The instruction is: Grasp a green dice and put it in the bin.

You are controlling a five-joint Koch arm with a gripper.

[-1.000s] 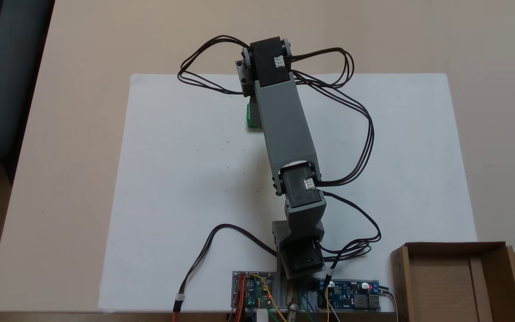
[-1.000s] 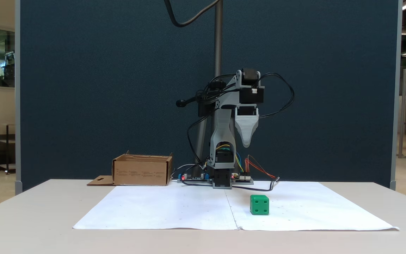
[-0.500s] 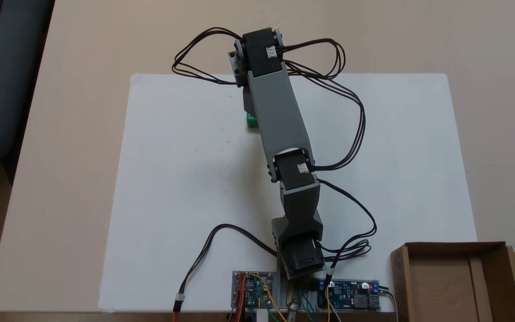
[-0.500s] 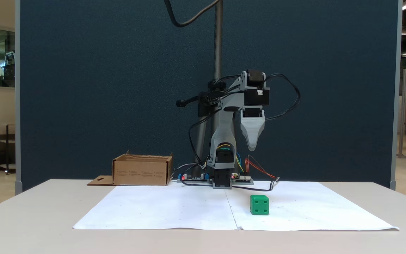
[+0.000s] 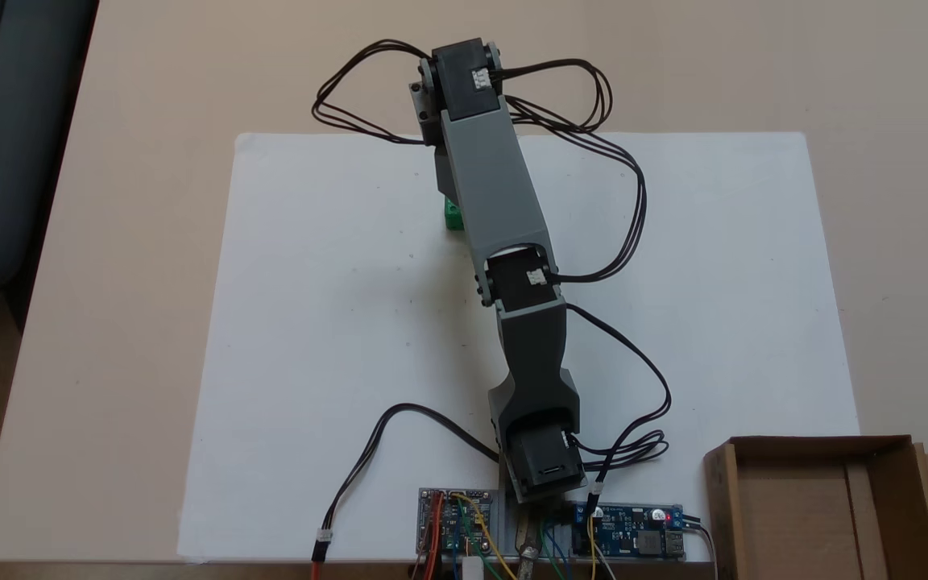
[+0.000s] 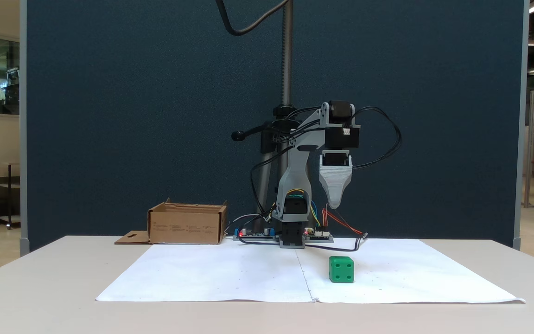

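Note:
The green dice [image 6: 341, 269] rests on the white paper sheet, right of the centre fold in a fixed view. From above, the forearm covers most of the green dice [image 5: 453, 217], leaving a sliver at its left edge. My gripper [image 6: 335, 204] hangs pointing straight down, well above the dice and nearly over it. I see one grey jaw face-on, the other behind it, so its opening is hidden. The bin [image 6: 187, 226] is a brown cardboard box beside the arm's base, standing empty at the lower right seen from above, the bin [image 5: 802, 444].
Circuit boards [image 5: 456, 519] with loose wires sit at the arm's base [image 5: 540, 467]. Black cables [image 5: 625, 209] loop out beside the forearm. The white sheet [image 5: 335, 306] covers the table's middle. A dark partition [image 6: 132, 116] stands behind the table.
The arm has stretched farther out over the sheet. The gripper has come lower and shifted toward the dice. The dice and the bin have stayed put.

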